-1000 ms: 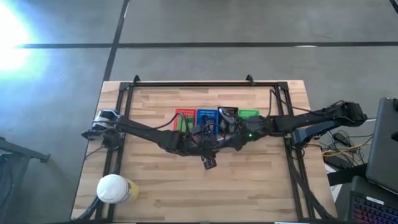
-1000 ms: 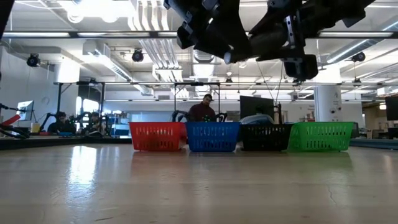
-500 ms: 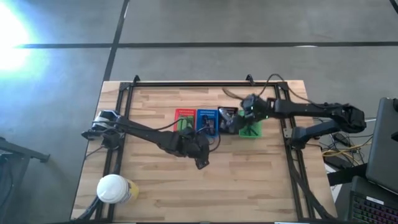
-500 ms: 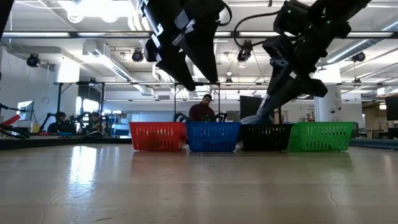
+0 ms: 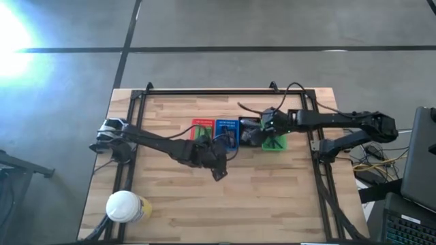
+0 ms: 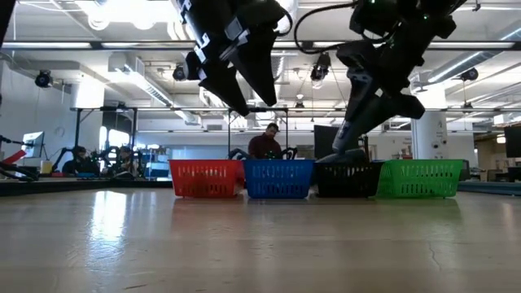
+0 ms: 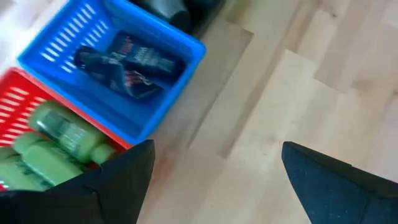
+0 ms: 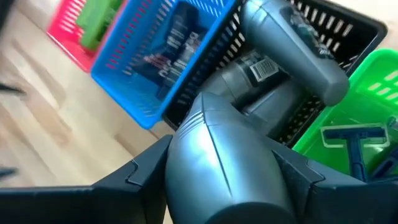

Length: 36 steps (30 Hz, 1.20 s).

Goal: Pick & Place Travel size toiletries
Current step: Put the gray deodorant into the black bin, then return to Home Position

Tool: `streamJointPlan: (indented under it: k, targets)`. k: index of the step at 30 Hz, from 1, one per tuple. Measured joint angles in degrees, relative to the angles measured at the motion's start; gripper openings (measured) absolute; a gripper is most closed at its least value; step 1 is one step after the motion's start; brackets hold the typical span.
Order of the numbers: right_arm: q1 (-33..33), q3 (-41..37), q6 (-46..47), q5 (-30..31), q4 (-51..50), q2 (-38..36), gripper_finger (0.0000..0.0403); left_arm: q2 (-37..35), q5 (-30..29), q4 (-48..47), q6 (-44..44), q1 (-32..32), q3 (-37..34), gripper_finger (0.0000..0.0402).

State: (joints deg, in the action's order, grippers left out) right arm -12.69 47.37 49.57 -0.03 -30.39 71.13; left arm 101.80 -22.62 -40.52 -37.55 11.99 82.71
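Note:
My right gripper (image 8: pixel 227 186) is shut on a grey-silver oval piece (image 8: pixel 224 155) above the black basket (image 5: pixel 249 125), slanting down toward it (image 6: pixel 348 134). Three more grey-silver pieces (image 8: pixel 292 43) lie in that basket. Dark tubes (image 7: pixel 127 62) lie in the blue basket (image 5: pixel 227 128), and green bottles (image 7: pixel 56 137) in the red basket (image 5: pixel 201 128). A blue razor (image 8: pixel 354 140) rests in the green basket (image 5: pixel 274 141). My left gripper (image 7: pixel 214 177) is open above bare wood, just on the near side of the blue and red baskets (image 5: pixel 218 173). My right gripper pinches the grey-silver oval piece between its two fingers (image 8: pixel 143 177), one on each long side. The fingers slant down from the table's right and near side. The piece is lifted, and its lower end (image 6: pixel 338 155) is at the black basket's rim.
The four baskets stand in a row at the table's middle. A big white-lidded yellowish jar (image 5: pixel 125 206) stands at the near left corner. Bare wood (image 5: pixel 272 197) lies on the near side of the baskets. People sit in the room beyond the table (image 6: pixel 264 145).
My right gripper has moved from the table's middle toward the far right, to above the black basket, and has tipped downward. My left gripper has shifted a little toward the table's left and tilted.

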Motion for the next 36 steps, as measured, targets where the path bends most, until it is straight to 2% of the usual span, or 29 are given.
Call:
streamJointPlan:
  k: [2,7,13,17,20,30,36]
  targets:
    - [0.1,0.0,-1.6,1.9,-0.2,1.1,0.0194,-0.6,0.0,0.1,0.8,-0.6,-0.6,0.0355]
    - [1.7,2.0,-7.9,15.1,-0.3,4.3,0.0194,-1.6,0.0,0.6,1.5,-1.9,-2.0,0.0355]
    - [5.7,2.4,-10.8,18.4,4.5,10.5,0.0194,-1.8,0.0,0.7,1.7,-2.2,-2.6,0.0355]
    - [9.4,1.6,-11.3,28.2,5.4,13.4,0.0197,-1.8,0.1,0.5,1.8,-2.2,-3.3,0.0355]
    - [11.7,1.4,-12.1,34.0,5.3,15.2,0.0219,-1.9,0.0,0.5,2.2,-2.2,-3.4,0.0355]
    - [12.4,1.8,-12.4,33.7,6.2,19.8,0.0290,-1.9,0.7,0.6,5.4,-2.4,-3.4,0.0355]
    - [13.8,3.2,-14.1,32.6,5.8,13.7,0.0317,-1.9,3.2,0.8,5.9,-2.9,-3.4,0.0355]
